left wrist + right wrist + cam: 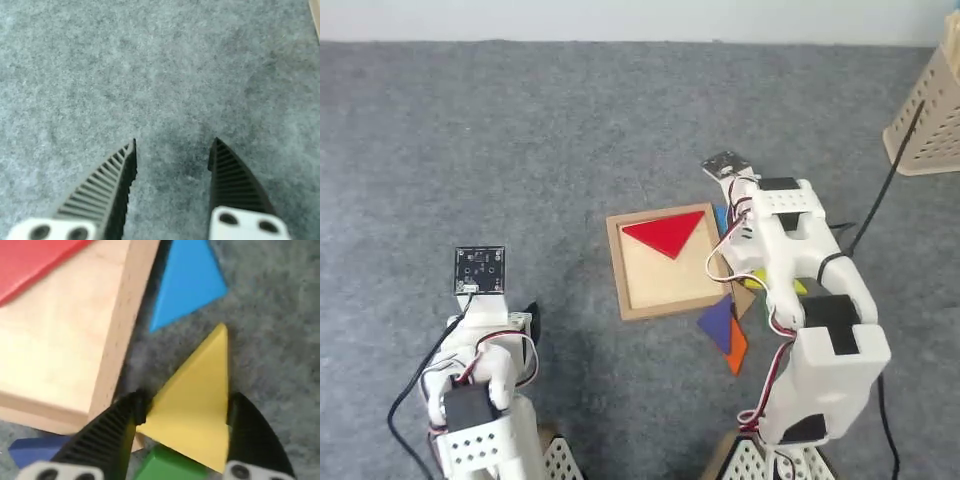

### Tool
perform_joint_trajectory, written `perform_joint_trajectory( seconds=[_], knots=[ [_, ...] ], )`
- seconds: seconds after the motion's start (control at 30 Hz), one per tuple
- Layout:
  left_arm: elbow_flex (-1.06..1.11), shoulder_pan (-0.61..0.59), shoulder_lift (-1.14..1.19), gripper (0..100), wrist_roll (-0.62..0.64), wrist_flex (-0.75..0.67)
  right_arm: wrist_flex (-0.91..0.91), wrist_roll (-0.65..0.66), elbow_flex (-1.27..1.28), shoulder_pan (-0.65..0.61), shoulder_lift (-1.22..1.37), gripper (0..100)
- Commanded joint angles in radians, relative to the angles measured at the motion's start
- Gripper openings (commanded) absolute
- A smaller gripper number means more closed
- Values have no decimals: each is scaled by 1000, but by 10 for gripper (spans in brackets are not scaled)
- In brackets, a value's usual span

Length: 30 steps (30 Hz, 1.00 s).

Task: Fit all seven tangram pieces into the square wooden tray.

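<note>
Grey felt covers the desk point(470, 120), and the square wooden tray point(675, 309) lies near its middle, slightly toward the right arm's side. One piece sits inside the tray: a red triangle point(665, 235) with its long side along the far rim, reaching the far right corner, and its point aimed at the bare wood in the tray's centre.

A light blue triangle point(187, 282) lies on the felt just outside the right rim, near that far corner. Closer in along the same rim is the yellow triangle point(200, 410). The right claw point(186, 402) is over it, one finger on each side of the piece, not closed on it. A green piece point(167, 465) touches the yellow one's near edge.

Off the tray's near right corner lie a dark blue triangle point(717, 322) and an orange piece point(737, 347), touching each other.

Well apart, toward the desk's near left corner, the left claw point(175, 141) hangs above bare felt with its fingers spread and nothing between them.

At the far right edge stands a perforated beige basket point(930, 110), with a black cable point(880, 190) running past it.
</note>
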Motion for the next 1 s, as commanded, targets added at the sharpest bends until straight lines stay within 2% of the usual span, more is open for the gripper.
perform_joint_trajectory(
  seconds=[0.0, 0.13, 0.33, 0.53, 0.97],
  knots=[
    [-4, -5, -15, 225, 9, 3, -1, -14, -3, 1, -2, 139],
    [-4, -5, -15, 225, 9, 3, -2, -41, -23, 2, -30, 124],
    [-4, -5, -15, 225, 9, 3, 7, -117, -75, 68, -117, 123],
    [-4, -5, -15, 225, 9, 3, 120, 77, -9, 79, -236, 124],
    [-4, -5, -15, 225, 9, 3, -2, 86, 196, 108, -354, 122]
  ],
)
